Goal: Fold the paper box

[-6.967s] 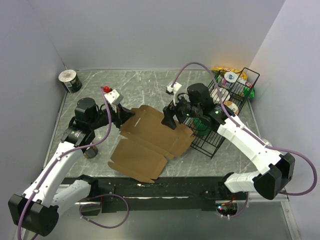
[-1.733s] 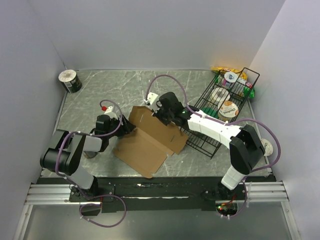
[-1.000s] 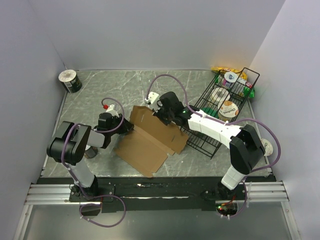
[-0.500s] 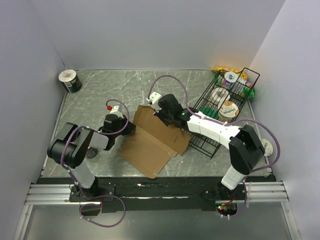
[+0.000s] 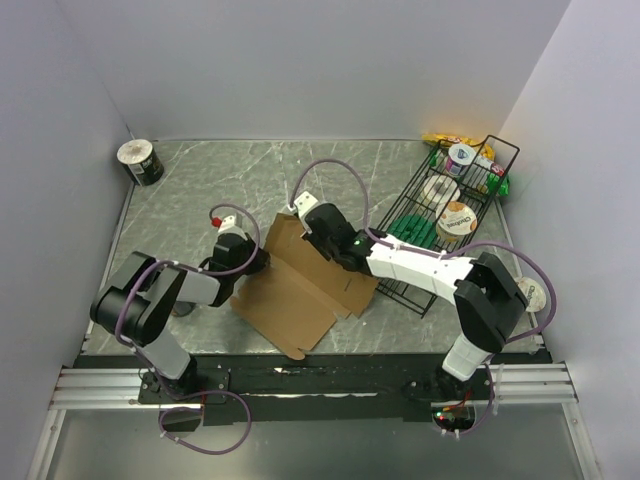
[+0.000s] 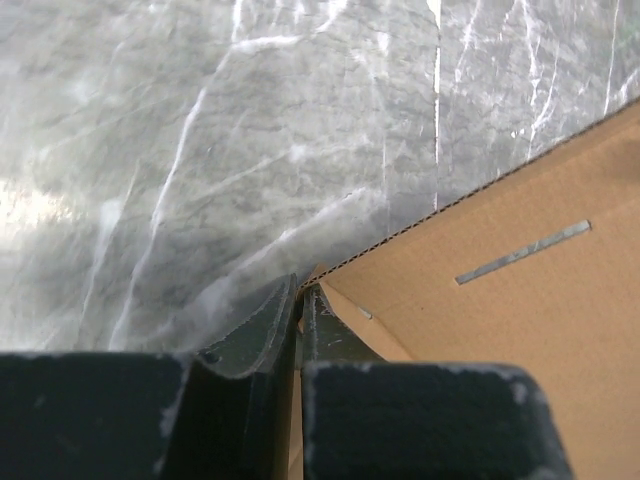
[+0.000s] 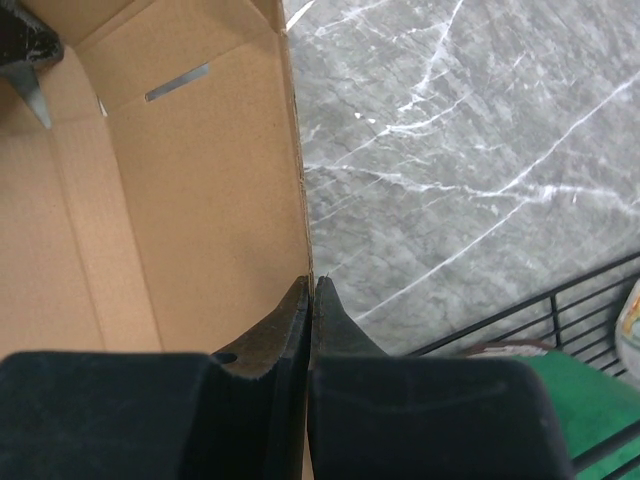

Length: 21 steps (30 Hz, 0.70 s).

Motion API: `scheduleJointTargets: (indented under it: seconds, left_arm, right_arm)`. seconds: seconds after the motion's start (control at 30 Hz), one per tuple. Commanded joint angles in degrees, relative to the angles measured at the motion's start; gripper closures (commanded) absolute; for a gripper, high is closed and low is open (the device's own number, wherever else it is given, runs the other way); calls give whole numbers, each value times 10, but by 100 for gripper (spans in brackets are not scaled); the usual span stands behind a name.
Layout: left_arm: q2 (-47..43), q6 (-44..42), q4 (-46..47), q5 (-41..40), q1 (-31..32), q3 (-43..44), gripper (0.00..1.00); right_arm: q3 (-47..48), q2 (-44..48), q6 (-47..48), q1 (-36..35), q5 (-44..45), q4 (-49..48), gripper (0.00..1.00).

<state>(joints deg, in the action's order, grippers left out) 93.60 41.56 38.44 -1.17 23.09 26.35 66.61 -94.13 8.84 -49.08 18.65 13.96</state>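
Observation:
The paper box (image 5: 300, 285) is a brown cardboard sheet, partly folded up, at the middle of the table. My left gripper (image 5: 256, 262) is shut on its left edge. In the left wrist view the left gripper (image 6: 300, 292) pinches the corrugated edge of the paper box (image 6: 500, 320). My right gripper (image 5: 312, 236) is shut on the raised far wall of the box. In the right wrist view the right gripper (image 7: 311, 284) clamps that wall's edge, with the inside of the paper box (image 7: 190, 200) to its left. The left gripper's dark fingertips (image 7: 25, 55) show at the box's far corner.
A black wire basket (image 5: 400, 285) with tubs and packets stands to the right of the box, close to my right arm; its wires (image 7: 590, 300) show in the right wrist view. A dark can (image 5: 140, 163) sits at the back left corner. Grey marble table (image 5: 200, 180).
My left gripper has come down onto the box's left edge and closed on it. The right gripper, open before, has moved left and down onto the far wall and closed on it.

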Motion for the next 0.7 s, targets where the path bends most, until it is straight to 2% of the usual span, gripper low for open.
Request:
scheduleJointTargets:
  seconds: [0.0, 0.13, 0.3, 0.53, 0.67]
  left_arm:
    - [-32, 64, 45, 17, 26, -18, 99]
    - [-45, 102, 55, -7, 26, -32, 99]
    - [-49, 110, 41, -31, 26, -15, 99]
    - [-47, 133, 73, -32, 27, -30, 99]
    - [-40, 136, 98, -27, 48, -34, 99]
  right_arm:
    - [-2, 31, -80, -37, 22, -53, 100]
    - [-3, 43, -108, -65, 42, -39, 100]
    - [6, 47, -154, -102, 68, 3, 100]
    - [1, 56, -241, -116, 89, 38, 100]
    - [8, 54, -260, -117, 94, 42, 100]
